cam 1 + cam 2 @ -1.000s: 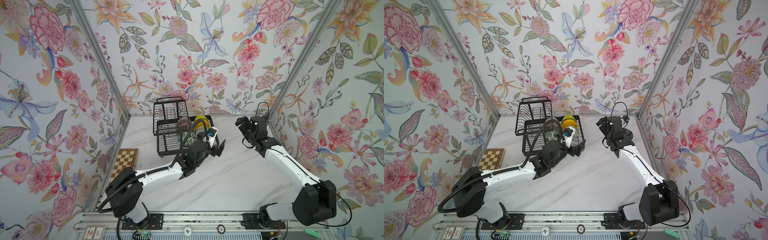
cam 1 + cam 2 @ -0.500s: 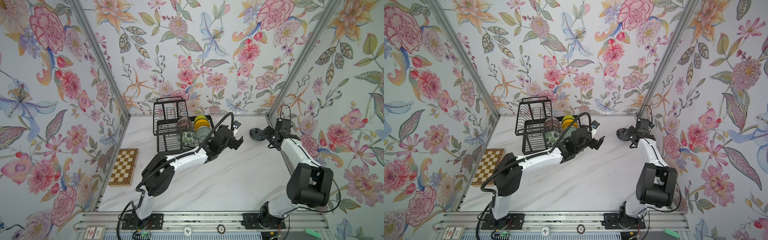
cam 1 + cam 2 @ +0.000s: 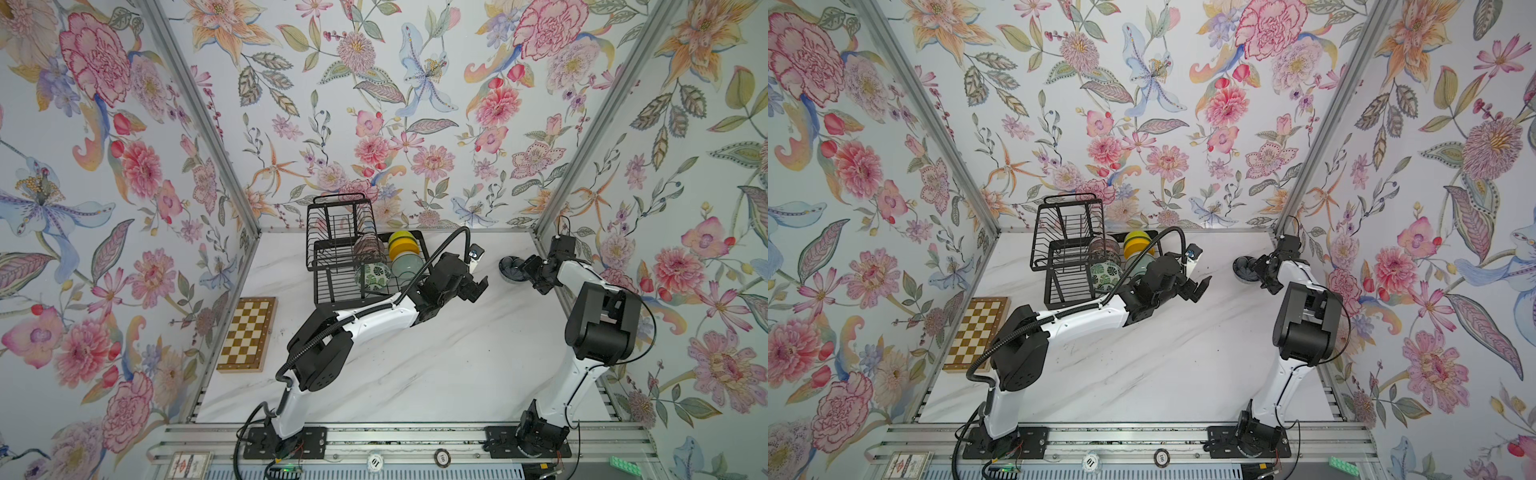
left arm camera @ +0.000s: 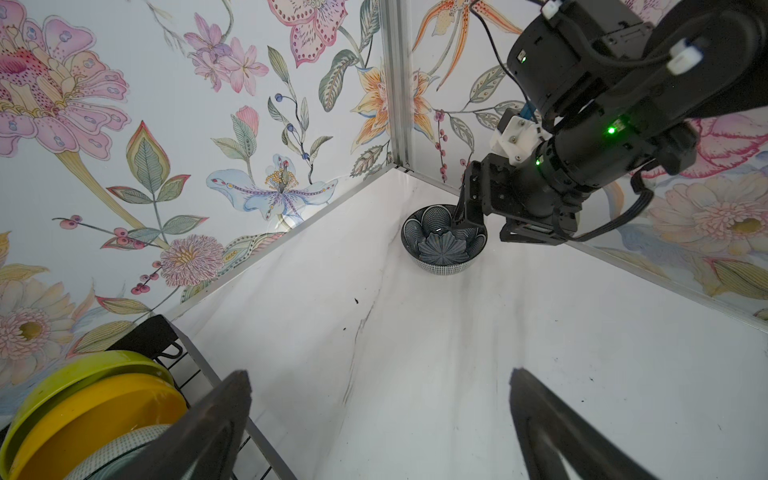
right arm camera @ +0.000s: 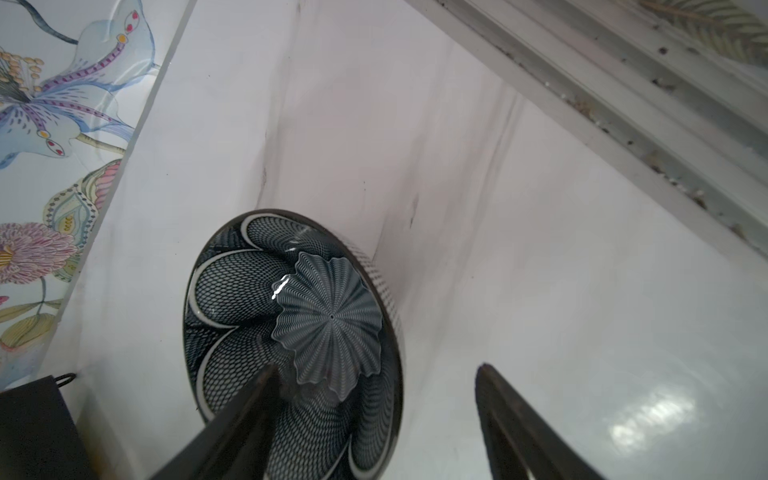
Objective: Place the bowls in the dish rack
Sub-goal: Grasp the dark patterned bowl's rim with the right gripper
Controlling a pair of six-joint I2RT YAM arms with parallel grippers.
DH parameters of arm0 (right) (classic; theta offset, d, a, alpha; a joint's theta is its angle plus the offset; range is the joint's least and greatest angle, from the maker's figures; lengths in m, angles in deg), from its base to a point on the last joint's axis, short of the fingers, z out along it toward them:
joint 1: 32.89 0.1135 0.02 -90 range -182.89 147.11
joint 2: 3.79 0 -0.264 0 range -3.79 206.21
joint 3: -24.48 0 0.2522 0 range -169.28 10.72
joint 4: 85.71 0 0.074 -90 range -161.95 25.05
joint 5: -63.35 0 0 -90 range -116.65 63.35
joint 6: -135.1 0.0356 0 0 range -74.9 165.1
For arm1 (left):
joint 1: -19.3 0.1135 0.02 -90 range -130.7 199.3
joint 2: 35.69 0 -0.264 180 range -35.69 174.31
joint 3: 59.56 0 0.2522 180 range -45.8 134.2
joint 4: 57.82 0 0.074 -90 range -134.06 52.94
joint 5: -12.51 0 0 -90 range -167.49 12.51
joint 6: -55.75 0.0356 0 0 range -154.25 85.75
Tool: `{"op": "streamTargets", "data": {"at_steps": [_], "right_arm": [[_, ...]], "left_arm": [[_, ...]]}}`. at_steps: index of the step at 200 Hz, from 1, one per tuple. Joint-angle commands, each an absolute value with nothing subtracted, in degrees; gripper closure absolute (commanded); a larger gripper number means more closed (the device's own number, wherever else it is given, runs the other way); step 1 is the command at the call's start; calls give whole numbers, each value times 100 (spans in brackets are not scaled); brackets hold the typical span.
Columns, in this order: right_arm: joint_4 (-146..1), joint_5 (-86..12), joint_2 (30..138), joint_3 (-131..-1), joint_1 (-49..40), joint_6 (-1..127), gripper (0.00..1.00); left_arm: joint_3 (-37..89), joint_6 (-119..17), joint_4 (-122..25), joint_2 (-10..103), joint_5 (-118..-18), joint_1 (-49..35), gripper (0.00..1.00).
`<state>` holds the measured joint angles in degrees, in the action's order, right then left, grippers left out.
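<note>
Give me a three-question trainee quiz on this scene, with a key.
1. True or false: the left gripper holds a bowl.
2. Where does the dark blue patterned bowl sit? A) in the dish rack B) on the table C) on the chessboard
3. Fill in: one finger of the right gripper is ___ that bowl's rim, the other outside it.
Key: 1 false; 2 B; 3 inside.

Dark blue net-patterned bowl (image 5: 257,291), black wire rack (image 3: 338,284), brown-cream chessboard (image 3: 247,332).
</note>
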<state>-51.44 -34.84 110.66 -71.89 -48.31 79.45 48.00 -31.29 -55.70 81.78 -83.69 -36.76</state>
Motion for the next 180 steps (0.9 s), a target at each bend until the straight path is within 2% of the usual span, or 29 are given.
{"op": "streamTargets", "data": {"at_steps": [1, 27, 41, 69, 91, 104, 145, 180], "right_arm": [[-5224, -3615, 11215, -7349, -4831, 7893, 34], [-5191, -3728, 11493, -7525, -4855, 7875, 52], [-5190, -3771, 11605, -7572, -4866, 7851, 57], [-5157, -3834, 11743, -7606, -4868, 7770, 73], [-5178, -3843, 11636, -7476, -4863, 7759, 93], [-5190, -3851, 11455, -7332, -4865, 7737, 100], [-5291, -3789, 10477, -6849, -4789, 7659, 100], [-5640, -3478, 9452, -6378, -4328, 7411, 100]], "left_arm": [[4558, -3305, -5661, 8127, -8357, -3722, 1], [4389, -3379, -5676, 8015, -8366, -3723, 1], [4316, -3423, -5682, 7955, -8377, -3722, 1], [4198, -3486, -5663, 7827, -8379, -3722, 1], [4135, -3462, -5612, 7754, -8409, -3716, 1], [4063, -3476, -5634, 7684, -8443, -3713, 1], [3833, -3766, -5337, 7174, -8338, -3469, 1], [3415, -4689, -5233, 6472, -7586, -2820, 1]]}}
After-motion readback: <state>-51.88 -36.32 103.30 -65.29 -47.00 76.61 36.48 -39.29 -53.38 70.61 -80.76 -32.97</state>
